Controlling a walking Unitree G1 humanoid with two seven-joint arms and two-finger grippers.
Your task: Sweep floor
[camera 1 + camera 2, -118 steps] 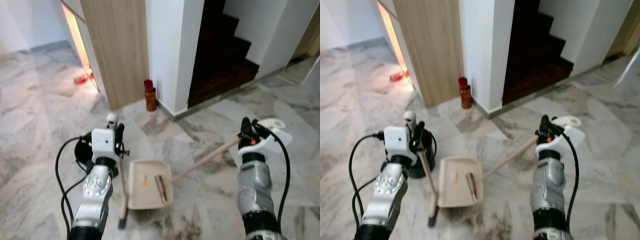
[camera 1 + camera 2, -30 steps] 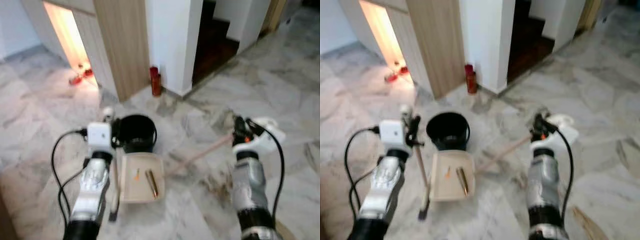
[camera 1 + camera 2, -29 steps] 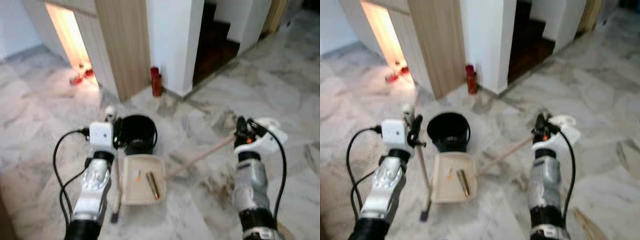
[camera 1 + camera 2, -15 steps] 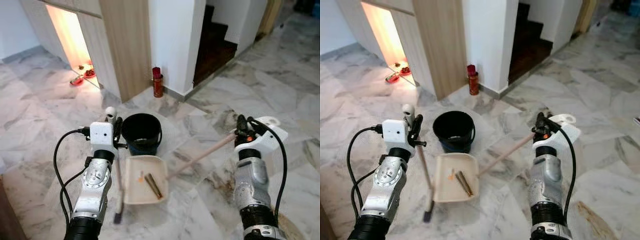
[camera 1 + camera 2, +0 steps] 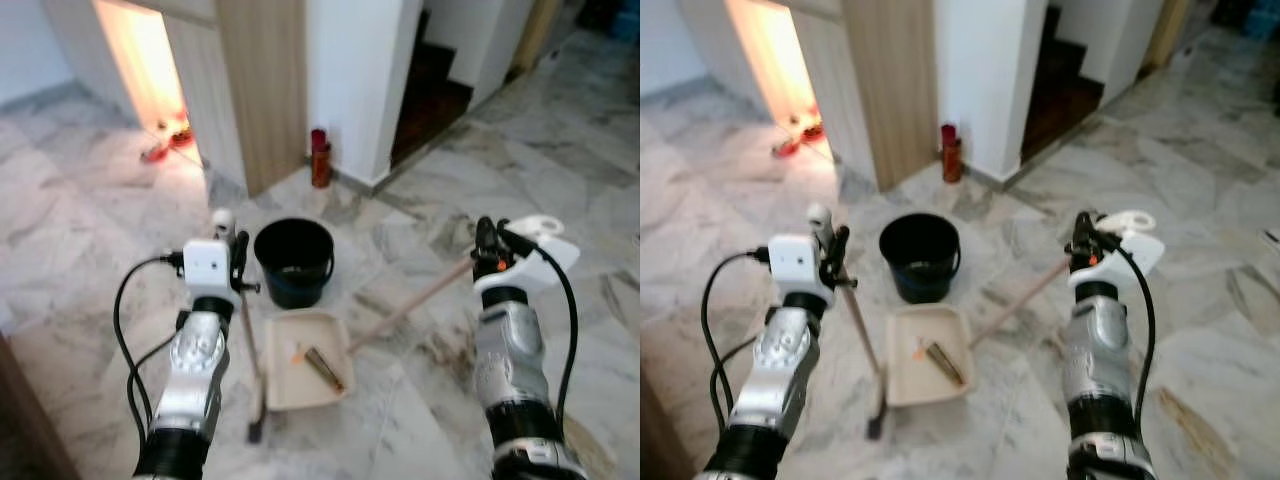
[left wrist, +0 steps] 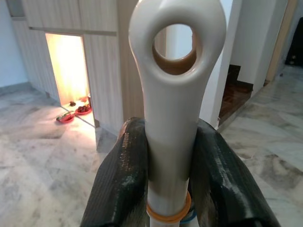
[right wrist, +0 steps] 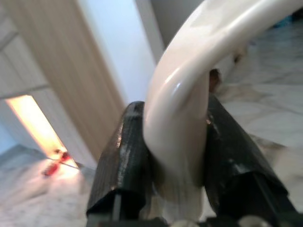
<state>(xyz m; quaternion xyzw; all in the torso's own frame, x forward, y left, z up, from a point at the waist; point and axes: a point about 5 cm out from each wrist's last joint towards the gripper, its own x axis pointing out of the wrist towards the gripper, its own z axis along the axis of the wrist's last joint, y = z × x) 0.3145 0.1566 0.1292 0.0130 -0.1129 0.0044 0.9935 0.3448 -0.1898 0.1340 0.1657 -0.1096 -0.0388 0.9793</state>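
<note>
I see a marble floor [image 5: 90, 230] carrying a black bucket [image 5: 294, 260], a cream dustpan [image 5: 300, 375] just beside it, and a red bottle [image 5: 320, 158] at the wall.

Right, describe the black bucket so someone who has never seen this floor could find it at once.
Start at the wood-panelled partition beside the dark stairwell, then come toward the robot across the marble floor. The black bucket stands there, just beyond the cream dustpan. It is round, open-topped and the only large black thing on the floor, far bigger than the small red can at the wall.
</note>
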